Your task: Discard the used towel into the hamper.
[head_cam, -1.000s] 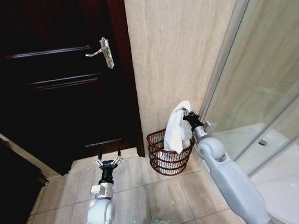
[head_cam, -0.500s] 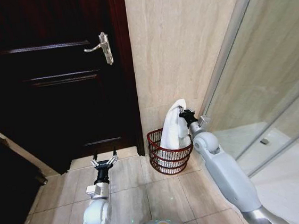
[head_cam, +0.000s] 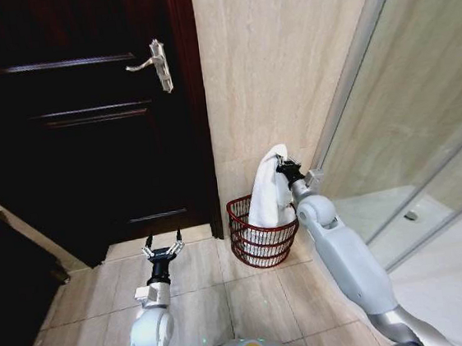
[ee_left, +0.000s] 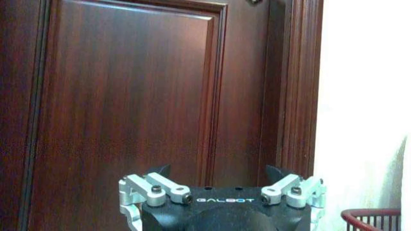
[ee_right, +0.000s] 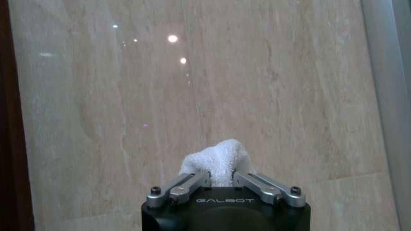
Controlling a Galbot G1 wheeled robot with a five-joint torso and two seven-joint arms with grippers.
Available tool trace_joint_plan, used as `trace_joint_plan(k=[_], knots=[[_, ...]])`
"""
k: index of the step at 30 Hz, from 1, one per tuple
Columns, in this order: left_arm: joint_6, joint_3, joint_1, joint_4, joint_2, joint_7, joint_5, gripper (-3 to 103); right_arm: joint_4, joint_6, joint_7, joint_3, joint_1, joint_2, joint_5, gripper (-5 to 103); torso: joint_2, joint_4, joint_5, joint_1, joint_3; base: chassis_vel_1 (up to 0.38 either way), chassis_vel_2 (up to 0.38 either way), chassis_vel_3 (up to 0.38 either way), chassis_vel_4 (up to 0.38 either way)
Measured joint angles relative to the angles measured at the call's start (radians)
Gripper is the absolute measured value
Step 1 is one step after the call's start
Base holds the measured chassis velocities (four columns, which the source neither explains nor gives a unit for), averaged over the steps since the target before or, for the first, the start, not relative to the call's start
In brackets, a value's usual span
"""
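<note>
A white towel [head_cam: 269, 190] hangs from my right gripper [head_cam: 280, 164], which is shut on its top fold just above the hamper [head_cam: 256, 234]. The towel's lower end drapes down into the round dark red wire hamper on the floor by the beige wall. In the right wrist view the towel [ee_right: 216, 160] bulges up between the closed fingers [ee_right: 185, 186], facing the wall. My left gripper [head_cam: 164, 248] is held low over the floor tiles in front of the door, fingers spread open; in its wrist view the left gripper [ee_left: 220, 171] points at the door panel, with the hamper rim [ee_left: 376, 214] at the edge.
A dark wooden door [head_cam: 85, 122] with a silver handle [head_cam: 153, 64] fills the left. A beige tiled wall [head_cam: 277, 61] stands behind the hamper. A glass shower partition [head_cam: 425, 136] with a metal frame runs along the right. Tiled floor [head_cam: 227, 297] lies in front.
My right gripper with the towel has shifted slightly left and closer over the hamper. The view has drifted a little; the left gripper stays low and open.
</note>
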Motion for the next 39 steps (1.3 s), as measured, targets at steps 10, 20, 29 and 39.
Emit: trace_joint_plan(k=[10,20,29,39], knots=[[-0.019,0.0,-0.003,0.003,0.001,-0.006,-0.004,100,-0.031,-0.002,-0.002,-0.008,0.023,0.009,-0.007,3,-0.018,-0.0001,-0.0001,-0.008,-0.011,0.0,0.0,0.0,0.0],[-0.021,0.011,-0.006,0.0,-0.008,-0.003,0.008,100,-0.1,0.007,-0.002,-0.001,0.054,0.042,-0.017,3,-0.015,0.0001,-0.0002,-0.007,-0.008,0.0,0.0,0.0,0.0],[-0.013,0.025,-0.008,-0.015,-0.01,-0.004,0.015,100,-0.091,-0.008,-0.02,0.021,0.029,0.037,-0.041,18,-0.012,-0.0001,0.0,-0.006,-0.006,0.0,0.0,0.0,0.0],[-0.013,0.026,0.01,-0.029,-0.012,-0.006,0.017,100,-0.047,-0.031,-0.005,0.014,0.026,0.022,-0.019,50,-0.01,0.0001,-0.0001,-0.005,-0.005,0.0,0.0,0.0,0.0]])
